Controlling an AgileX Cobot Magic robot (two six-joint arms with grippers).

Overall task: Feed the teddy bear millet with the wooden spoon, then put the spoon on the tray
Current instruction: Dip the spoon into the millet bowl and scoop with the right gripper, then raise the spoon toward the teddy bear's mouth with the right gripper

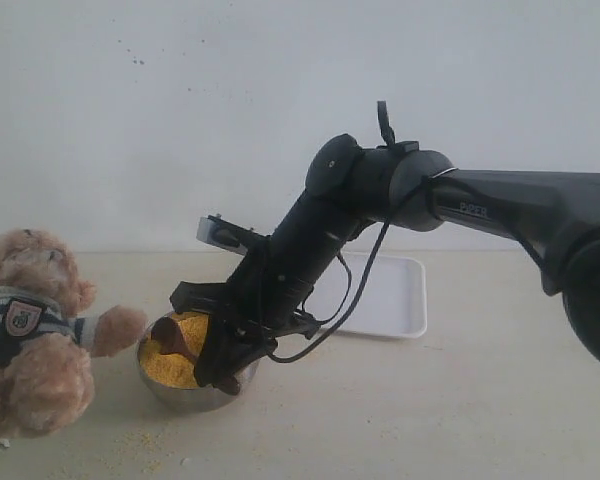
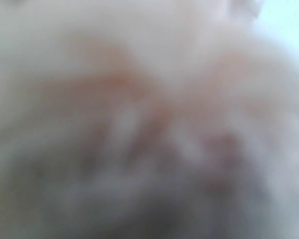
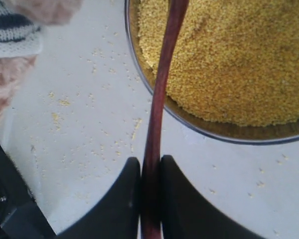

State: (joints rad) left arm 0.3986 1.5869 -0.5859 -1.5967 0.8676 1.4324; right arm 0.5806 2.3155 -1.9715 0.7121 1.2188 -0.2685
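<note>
The teddy bear (image 1: 30, 330), fluffy light brown in a navy-and-white striped shirt with a badge, sits upright at lower left. Just right of it, the bright-yellow millet (image 1: 185, 325) is heaped in a steel bowl (image 1: 195, 398). The dark reddish-brown wooden spoon (image 1: 175, 342) dips into the millet, its handle clamped in the right pincer (image 3: 150, 167). The white tray (image 1: 385, 295) lies flat, right of centre.

Bright, even light; blurry left-wrist view.
</note>
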